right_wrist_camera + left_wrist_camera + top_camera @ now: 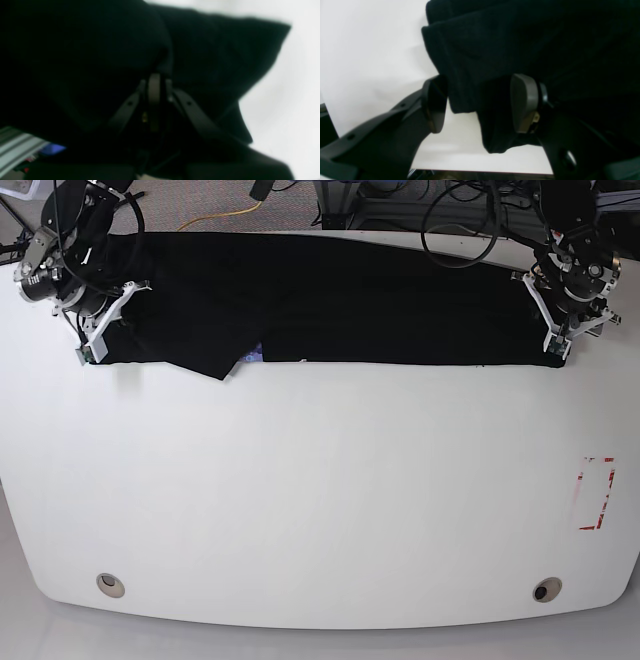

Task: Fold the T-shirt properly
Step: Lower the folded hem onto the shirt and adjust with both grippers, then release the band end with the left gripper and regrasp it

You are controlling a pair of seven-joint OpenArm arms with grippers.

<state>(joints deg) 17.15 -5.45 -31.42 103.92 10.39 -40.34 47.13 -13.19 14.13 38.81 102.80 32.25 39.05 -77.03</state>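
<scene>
The black T-shirt (350, 300) lies as a long band across the far part of the white table (320, 500), with one flap hanging lower at left of centre beside a sliver of purple print (255, 356). My left gripper (555, 345) sits at the band's right end. In the left wrist view its jaws (480, 105) stand open above the edge of the T-shirt (520, 45). My right gripper (88, 350) is at the band's left end. In the right wrist view its fingers (155, 82) are pressed together on bunched cloth of the T-shirt (212, 50).
A red-marked rectangle (597, 493) lies on the table at the right. Two round holes (110, 584) (545, 589) sit near the front edge. Cables and frame parts (450, 220) crowd the space behind the table. The table's edge (482, 171) is close below the left gripper.
</scene>
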